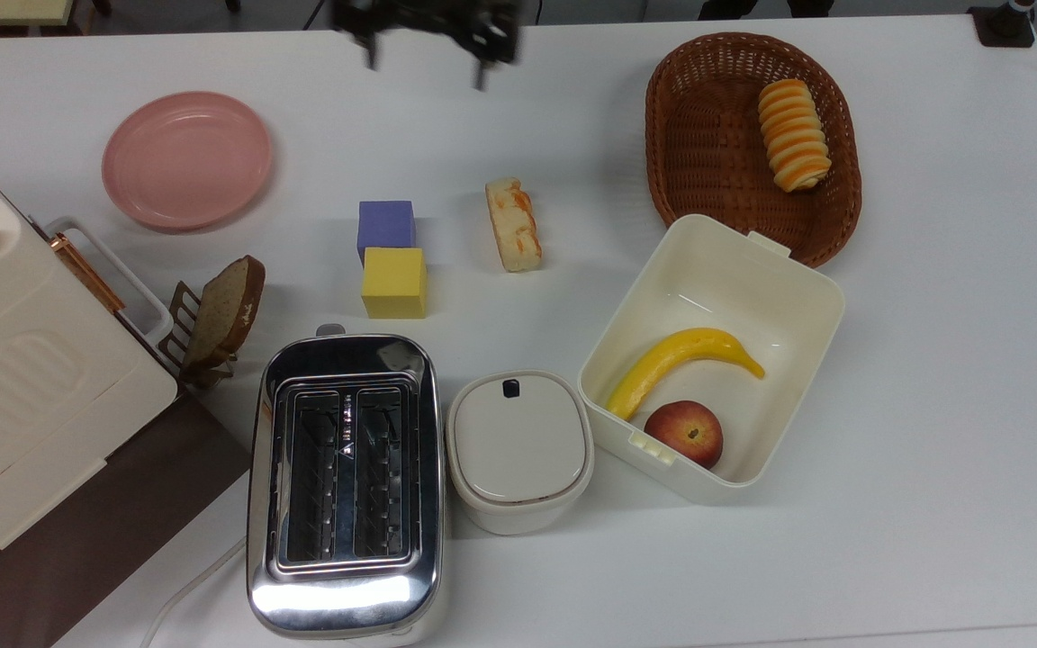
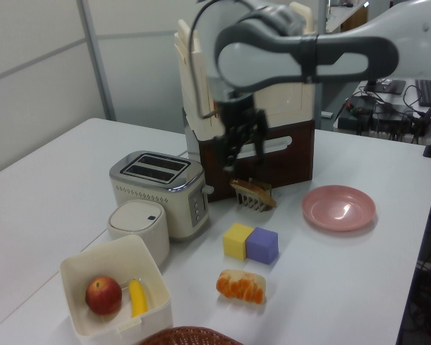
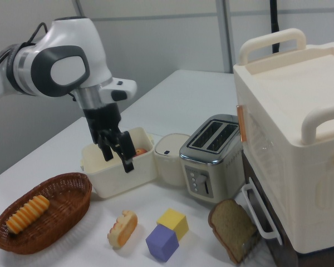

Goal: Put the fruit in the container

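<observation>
While the gripper [image 1: 428, 56] hangs high at the top view's twelve o'clock edge, fingers spread and empty, the banana [image 1: 680, 363] lies inside the cream container [image 1: 808, 266], its low end close to the one peach [image 1: 684, 433] at the box's six o'clock. Open tabletop [image 1: 951, 360] runs wide at the top view's three o'clock; the nine o'clock side is crowded by a cream cabinet [image 1: 23, 396]. The wicker basket [image 1: 843, 209] touches the container's far rim and holds one striped bread roll [image 1: 791, 134]. Count two cubes, purple [image 1: 385, 226] and yellow [image 1: 393, 283], touching; one bread stick [image 1: 513, 224]; one pink plate [image 1: 187, 159]; one toaster [image 1: 345, 481]; one lidded pot [image 1: 518, 448] just beside the container.
</observation>
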`<state>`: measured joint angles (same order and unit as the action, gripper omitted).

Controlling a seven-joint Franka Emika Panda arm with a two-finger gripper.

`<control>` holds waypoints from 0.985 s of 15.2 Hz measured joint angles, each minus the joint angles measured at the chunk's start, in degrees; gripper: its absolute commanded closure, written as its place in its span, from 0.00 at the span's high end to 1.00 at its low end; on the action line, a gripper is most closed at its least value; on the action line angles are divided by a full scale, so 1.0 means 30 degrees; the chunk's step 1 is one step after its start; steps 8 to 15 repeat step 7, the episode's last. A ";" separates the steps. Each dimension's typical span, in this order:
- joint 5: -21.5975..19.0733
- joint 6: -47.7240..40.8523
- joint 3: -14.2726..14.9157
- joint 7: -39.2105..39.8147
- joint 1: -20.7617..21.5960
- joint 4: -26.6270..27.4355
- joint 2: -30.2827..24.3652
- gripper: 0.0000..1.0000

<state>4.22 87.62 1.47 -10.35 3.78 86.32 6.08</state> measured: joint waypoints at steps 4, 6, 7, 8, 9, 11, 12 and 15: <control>-0.0280 -0.0244 0.0777 0.2352 -0.1307 0.0937 -0.0772 1.00; -0.0817 -0.0244 0.1082 0.2571 -0.1415 0.1109 -0.0742 1.00; -0.0939 -0.0244 0.1102 0.2572 -0.1414 0.1156 -0.0738 1.00; -0.0939 -0.0244 0.1102 0.2572 -0.1414 0.1156 -0.0738 1.00; -0.0939 -0.0244 0.1102 0.2572 -0.1414 0.1156 -0.0738 1.00; -0.0939 -0.0244 0.1102 0.2572 -0.1414 0.1156 -0.0738 1.00; -0.0939 -0.0244 0.1102 0.2572 -0.1414 0.1156 -0.0738 1.00; -0.0939 -0.0244 0.1102 0.2572 -0.1414 0.1156 -0.0738 1.00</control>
